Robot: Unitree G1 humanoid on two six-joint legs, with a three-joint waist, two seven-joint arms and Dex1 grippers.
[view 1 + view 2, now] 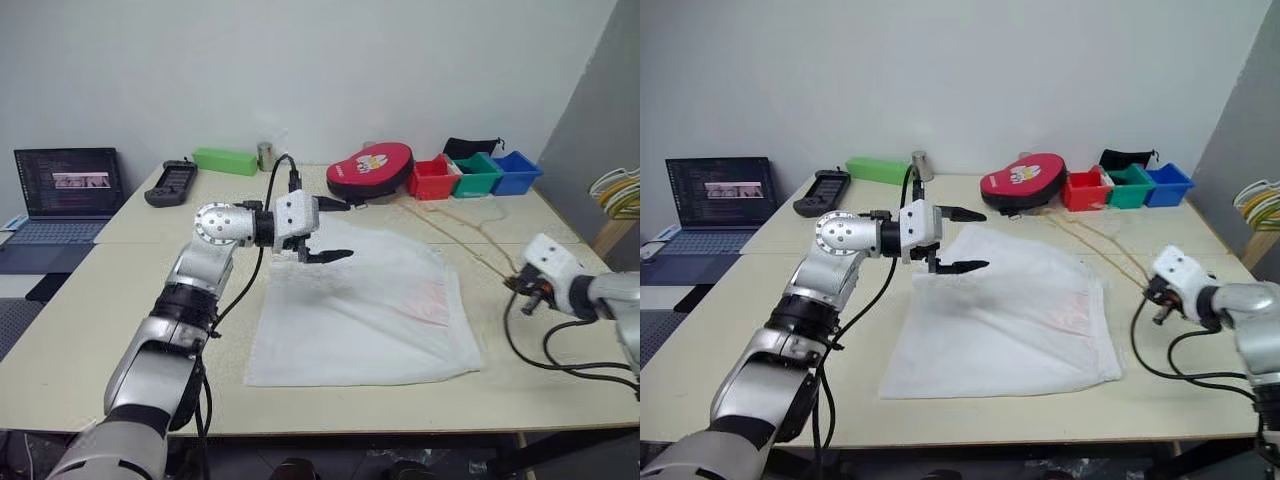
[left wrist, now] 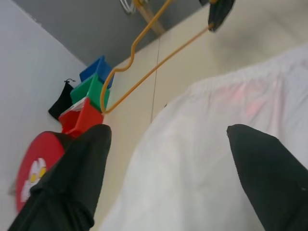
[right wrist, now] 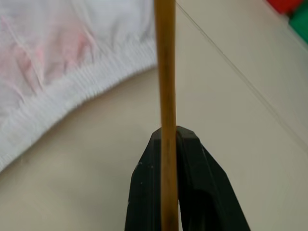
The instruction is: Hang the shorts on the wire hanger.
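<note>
The shorts [image 1: 365, 305] lie flat at the centre of the frame on the table [image 1: 120, 330], waistband toward the right. The wire hanger [image 1: 470, 235] lies right of centre, running from the bins down to the right gripper [image 1: 522, 291], which is clenched on its wire; in the right wrist view the wire [image 3: 165, 96] is seen pinched between the closed fingers. The left gripper [image 1: 958, 240] hovers over the upper left part of the shorts with its jaws released wide and nothing between them.

Risks are judged as follows. The hanger is thin and held at one point only, so it may pivot or slip in the grip when it is pushed against the fabric. The fabric is thin and limp, so a waistband that is not lifted and opened is likely to be pushed along the table instead of being threaded. A single layer may also be picked up instead of the whole waistband.

At upper right, the red round case [image 1: 370, 170] and the red bin [image 1: 432, 179], green bin [image 1: 475, 175] and blue bin [image 1: 515, 172] stand near the hanger's far end; contact is possible if the hanger is swung. The laptop [image 1: 68, 195], black handheld device [image 1: 172, 183] and green box [image 1: 225, 161] at upper left are well apart from the work area.
</note>
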